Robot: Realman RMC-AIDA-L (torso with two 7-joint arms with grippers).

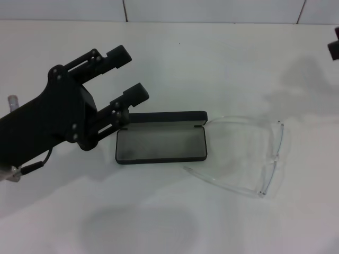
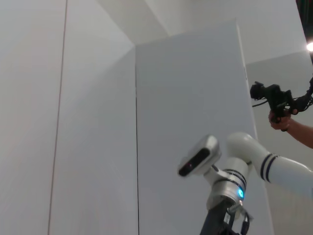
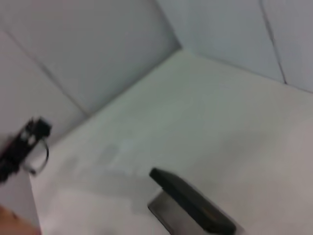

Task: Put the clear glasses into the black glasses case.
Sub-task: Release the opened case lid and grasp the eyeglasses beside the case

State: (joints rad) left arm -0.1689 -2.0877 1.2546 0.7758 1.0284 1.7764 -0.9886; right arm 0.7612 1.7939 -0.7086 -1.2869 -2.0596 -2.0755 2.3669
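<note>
The case (image 1: 160, 144) lies open on the tabletop (image 1: 222, 63); the glasses (image 1: 249, 156) lie unfolded just beside it, not yet inside. The left gripper (image 1: 127, 74) hovers near the case, fingers wide and empty. Grasping and placing remain.

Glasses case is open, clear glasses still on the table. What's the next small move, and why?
Probably bring the right claw, at the head view's far right edge, down toward the clear glasses. They lie on the white table just right of the black glasses case, whose lid already stands open with the grey lining bare. The left claw hovers open over the case's left end, holding nothing.
</note>
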